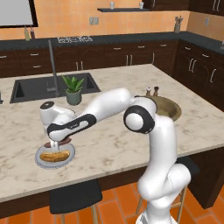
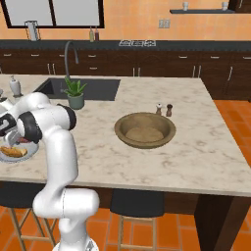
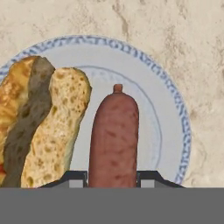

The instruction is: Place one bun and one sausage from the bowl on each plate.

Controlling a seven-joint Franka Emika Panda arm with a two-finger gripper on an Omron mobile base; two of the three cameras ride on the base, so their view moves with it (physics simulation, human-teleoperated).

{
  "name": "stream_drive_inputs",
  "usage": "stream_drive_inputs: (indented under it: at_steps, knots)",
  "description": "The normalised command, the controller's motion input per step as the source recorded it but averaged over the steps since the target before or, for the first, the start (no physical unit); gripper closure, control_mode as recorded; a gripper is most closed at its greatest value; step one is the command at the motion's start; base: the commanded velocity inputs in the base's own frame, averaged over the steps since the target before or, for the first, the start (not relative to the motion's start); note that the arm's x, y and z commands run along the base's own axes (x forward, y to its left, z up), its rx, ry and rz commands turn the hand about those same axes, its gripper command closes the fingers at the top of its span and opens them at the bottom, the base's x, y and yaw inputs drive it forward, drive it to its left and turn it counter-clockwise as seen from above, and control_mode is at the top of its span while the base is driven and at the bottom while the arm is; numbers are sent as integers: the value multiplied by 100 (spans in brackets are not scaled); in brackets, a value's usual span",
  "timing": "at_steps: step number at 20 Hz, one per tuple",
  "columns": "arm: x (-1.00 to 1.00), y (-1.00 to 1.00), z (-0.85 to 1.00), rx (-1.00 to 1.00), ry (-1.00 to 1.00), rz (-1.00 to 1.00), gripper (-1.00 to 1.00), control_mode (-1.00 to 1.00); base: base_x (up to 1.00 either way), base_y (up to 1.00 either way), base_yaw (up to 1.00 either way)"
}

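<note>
Your gripper is clamped on the sausage, holding it low over the plate just behind the bun, leaving room to set it down alongside, well left of the bowl.

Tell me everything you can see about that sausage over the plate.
The sausage is a smooth reddish-brown cylinder with a small nub at its far end. In the hand view the tool grips its middle between two dark fingertips, and it hangs over the light plate with the blue-patterned rim. A split golden bun lies on the plate beside it. Whether the sausage touches plate or bun I cannot tell.
</note>
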Motion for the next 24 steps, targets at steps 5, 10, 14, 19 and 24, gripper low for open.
stream_drive_inputs:
  at_steps: [5,10,14,19,24]
  knots:
    - [0,15,-17,0,-4,0,-100,-100,0,0,0]
    - [9,0,0,0,-6,1,-100,-100,0,0,0]
    - [9,0,0,0,-1,4,-100,-100,0,0,0]
    - [-4,1,41,-1,1,0,-100,-100,0,0,0]
    - [-43,-23,97,8,5,-6,-100,-100,0,0,0]
